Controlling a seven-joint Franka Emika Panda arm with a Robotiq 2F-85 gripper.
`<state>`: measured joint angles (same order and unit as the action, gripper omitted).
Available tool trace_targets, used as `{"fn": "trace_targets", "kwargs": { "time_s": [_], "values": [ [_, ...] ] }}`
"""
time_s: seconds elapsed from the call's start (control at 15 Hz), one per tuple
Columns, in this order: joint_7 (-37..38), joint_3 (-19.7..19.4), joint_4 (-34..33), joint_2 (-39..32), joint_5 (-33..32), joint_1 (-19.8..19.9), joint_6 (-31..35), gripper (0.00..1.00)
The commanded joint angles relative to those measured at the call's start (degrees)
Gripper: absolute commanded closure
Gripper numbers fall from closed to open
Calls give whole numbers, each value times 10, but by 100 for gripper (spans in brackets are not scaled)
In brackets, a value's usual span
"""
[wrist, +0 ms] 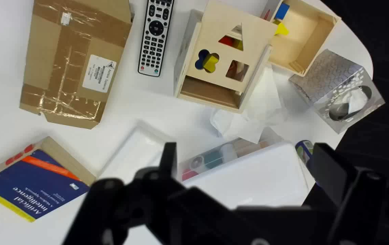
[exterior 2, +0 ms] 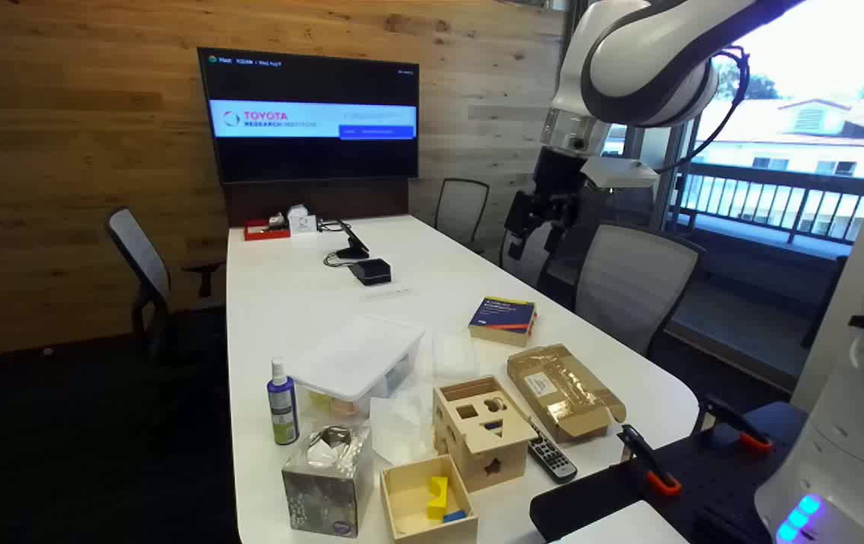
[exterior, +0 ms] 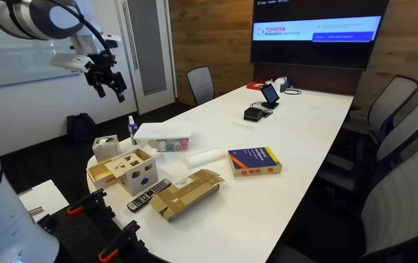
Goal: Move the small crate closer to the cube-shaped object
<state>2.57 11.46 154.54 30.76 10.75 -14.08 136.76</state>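
"In an exterior view, a gripper (exterior: 111, 97) hangs well above the white table (exterior: 247, 210) in the meeting room, pointing down."

"And the carton (exterior: 188, 193)?"

"Brown, taped, lying flat near the table's rounded end, one long side toward the cube (exterior: 140, 175). A remote (exterior: 149, 195) lies in the gap between the two, just beside the carton."

"In an exterior view, what sits past the cube?"

"A wooden tray (exterior 2: 410, 502), just beside it, yellow and blue blocks (exterior 2: 441, 495) inside; whether tray and cube touch, I can't tell. A tissue box (exterior 2: 326, 491) is next to the tray, and a spray bottle (exterior 2: 283, 412) stands upright near a lidded bin (exterior 2: 400, 374). Beyond the table, a screen (exterior 2: 311, 117) reads 'Toyota Research Institute.'"

"Wrist view: how do the fingers (wrist: 169, 160) stand?"

"Wide apart, with hold of nothing. The bin's white lid (wrist: 248, 175) shows below, between them."

"And the carton from up there?"

"Near the cube but apart, the remote and bare tabletop between. Its white label (wrist: 99, 73) faces up. A book (wrist: 37, 190), its cover reading 'Artificial Intelligence,' lies near the carton's end, the two apart."

"And inside the cube?"

"Red, yellow and blue pieces (wrist: 211, 63) show through the cutouts in its top panel (wrist: 223, 51). The panel sits off to one side, leaving a slot."
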Motion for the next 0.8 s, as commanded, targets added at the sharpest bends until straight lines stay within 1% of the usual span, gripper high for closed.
{"fn": "trace_targets", "kwargs": {
  "time_s": [0.0, 0.07, 0.13, 0.33, 0.53, 0.73],
  "values": [
    [3, -5, -1, 0, -4, -4, -1, 0],
    [11, 1, -6, -10, -5, -4, -5, 0],
    [14, 9, -9, -25, -3, -9, 7, 0],
    [85, 48, -10, -68, 9, -15, 12, 0],
    [199, 120, -15, -130, 1, -28, 45, 0],
    [308, 181, -28, -208, -4, -42, 91, 0]
  ]
}}
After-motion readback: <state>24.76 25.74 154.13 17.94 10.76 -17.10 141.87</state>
